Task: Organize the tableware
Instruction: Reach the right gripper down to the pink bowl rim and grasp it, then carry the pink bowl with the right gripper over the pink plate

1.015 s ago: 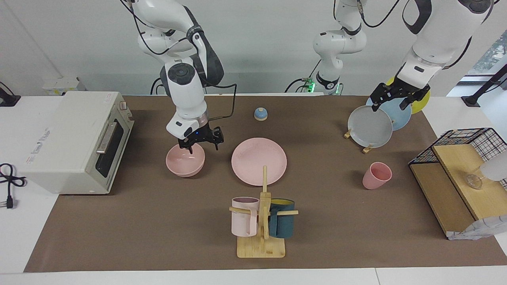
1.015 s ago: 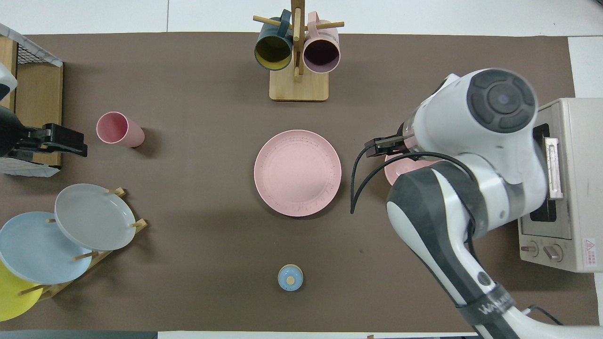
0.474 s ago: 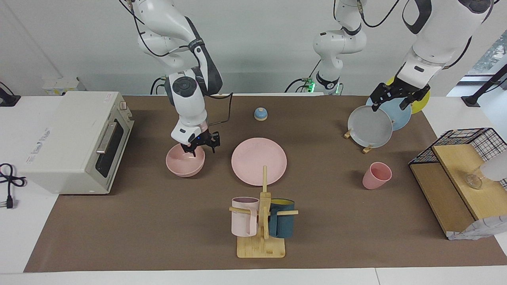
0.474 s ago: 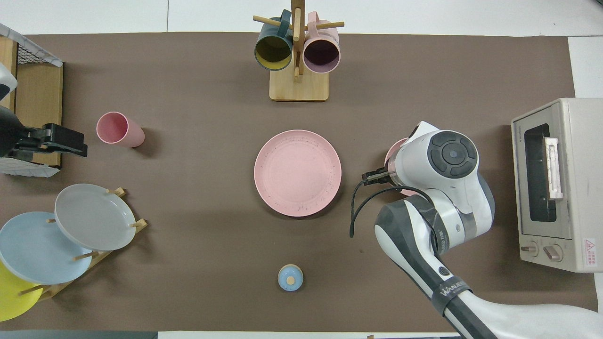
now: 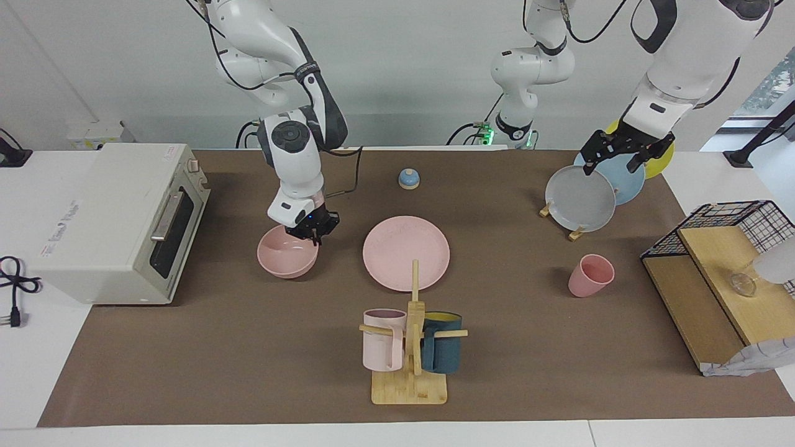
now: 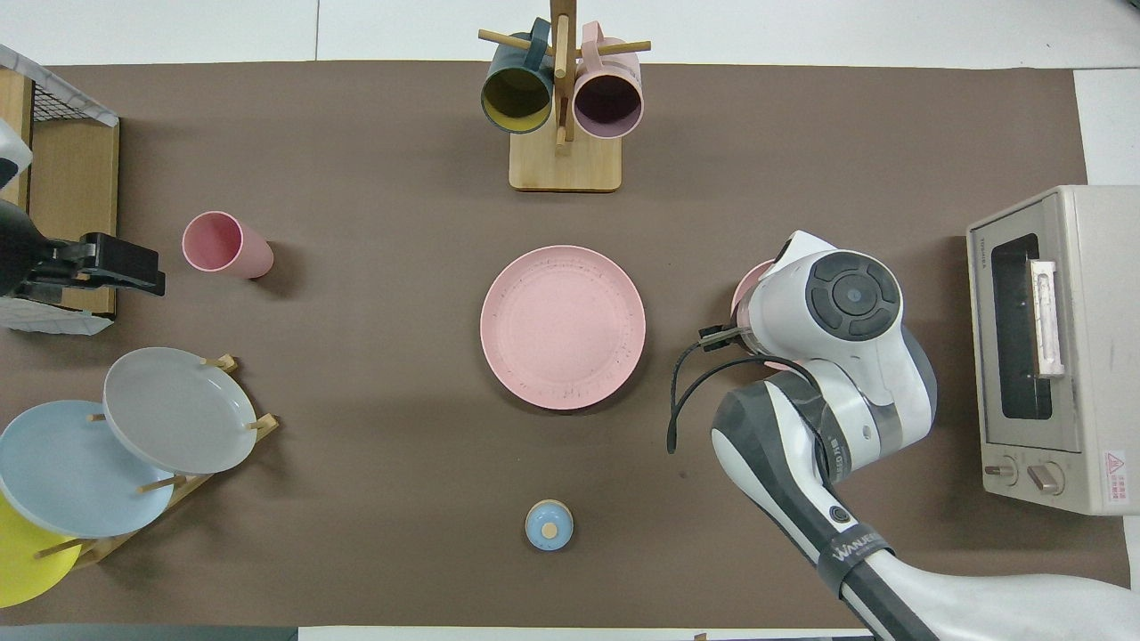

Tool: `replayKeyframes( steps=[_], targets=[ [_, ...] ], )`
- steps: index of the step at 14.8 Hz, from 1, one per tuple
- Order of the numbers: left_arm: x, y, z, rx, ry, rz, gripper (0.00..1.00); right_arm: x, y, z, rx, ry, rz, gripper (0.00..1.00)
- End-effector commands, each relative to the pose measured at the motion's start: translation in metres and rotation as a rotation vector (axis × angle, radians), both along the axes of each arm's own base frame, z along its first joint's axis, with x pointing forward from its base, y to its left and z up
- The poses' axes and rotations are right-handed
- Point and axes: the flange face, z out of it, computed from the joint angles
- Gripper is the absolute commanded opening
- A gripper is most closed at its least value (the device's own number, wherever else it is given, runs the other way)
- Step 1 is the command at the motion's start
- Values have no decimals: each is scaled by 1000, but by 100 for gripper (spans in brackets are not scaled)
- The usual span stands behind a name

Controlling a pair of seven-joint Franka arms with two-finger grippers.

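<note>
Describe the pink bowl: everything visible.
The pink bowl is matte, round and deep, plastic-looking, upright on the brown mat between the toaster oven and the pink plate, apart from both. The right gripper has its jaws shut on the rim nearest the pink plate. Nothing shows inside it.

In the overhead view the right arm's wrist covers nearly all of the bowl (image 6: 748, 283), leaving a pink sliver at its ten o'clock edge, and hides the right gripper (image 5: 312, 233) in part. The yellow plate (image 6: 22, 561) is cut off at the picture's edge.
</note>
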Motion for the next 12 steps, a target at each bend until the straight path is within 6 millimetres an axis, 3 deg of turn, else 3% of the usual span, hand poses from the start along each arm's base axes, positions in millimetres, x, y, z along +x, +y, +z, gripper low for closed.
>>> replayKeyframes(
  steps=[1, 3, 5, 6, 9, 11, 12],
  targets=[
    [-5, 0, 1, -14, -24, -2, 100, 19, 41, 48, -10, 25, 8, 0],
    [-4, 0, 1, -15, -38, 1, 100, 26, 88, 84, 5, 21, -18, 0],
    [5, 0, -18, -18, -57, 11, 100, 27, 130, 104, 28, 5, -70, 0],
    [12, -1, -30, -20, -69, 13, 100, 23, 163, 107, 19, 22, -91, 0],
    [52, -3, -104, -31, -58, 17, 100, 20, 261, 99, -52, -8, -152, 0],
    [76, 0, -143, -32, -75, 24, 100, 15, 293, 71, -35, -16, -193, 0],
    [84, 0, -158, -36, -81, 25, 100, 14, 302, 67, -3, -53, -204, 0]
  ],
)
